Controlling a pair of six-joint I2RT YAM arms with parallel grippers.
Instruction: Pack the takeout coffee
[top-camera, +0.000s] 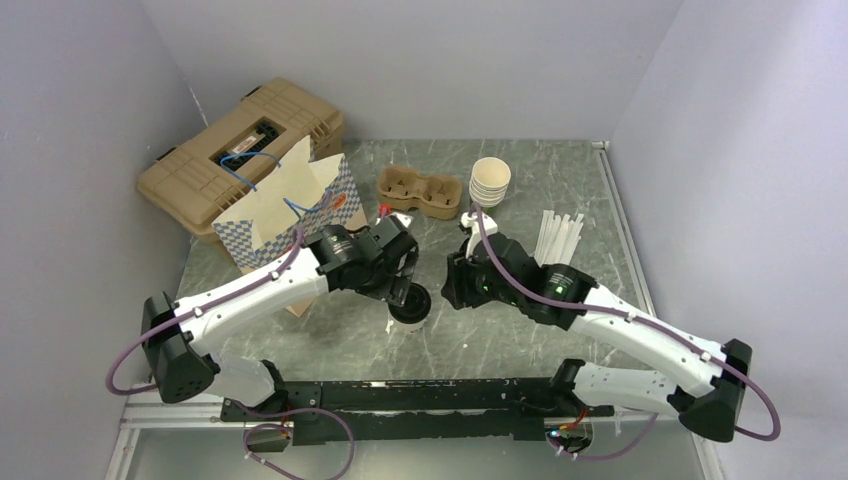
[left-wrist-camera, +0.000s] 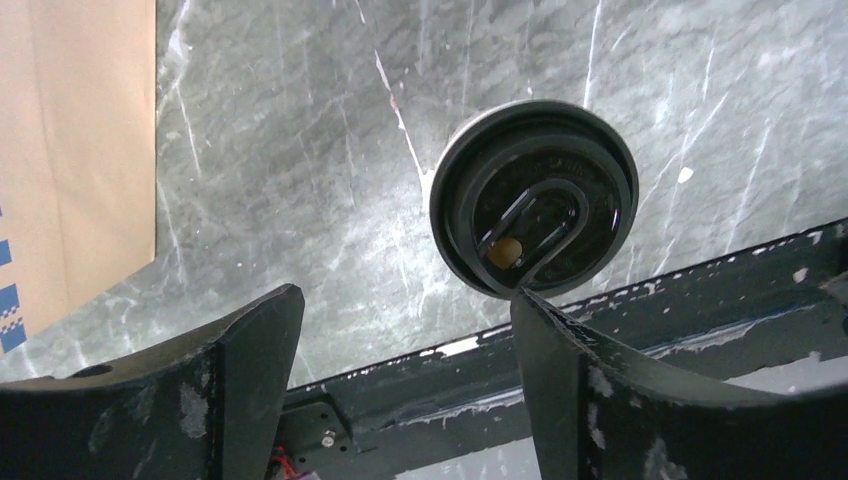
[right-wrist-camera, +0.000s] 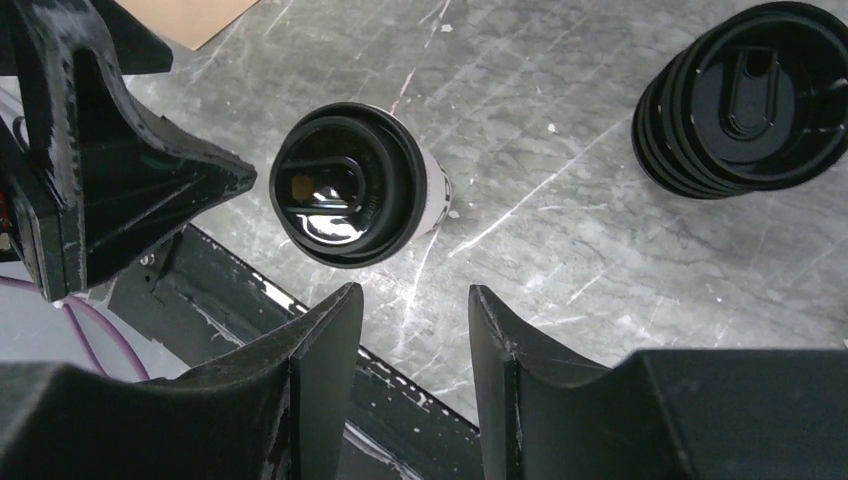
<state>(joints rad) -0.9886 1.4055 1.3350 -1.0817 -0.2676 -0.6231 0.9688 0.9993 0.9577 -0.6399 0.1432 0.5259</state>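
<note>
As takeout coffee (top-camera: 409, 304) stands just beyond left hand (left-wrist-camera: 405, 298), fingers apart; right hand (right-wrist-camera: 415, 292) likewise

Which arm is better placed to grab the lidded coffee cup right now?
Left, probably. The left gripper stands wide open right at the takeout coffee, and the paper bag is on its side. The right gripper has narrower jaws, with the cup off to one side.

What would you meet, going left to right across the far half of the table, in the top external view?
checked paper bag → cardboard cup carrier → stack of lidless cups → white straws
</note>
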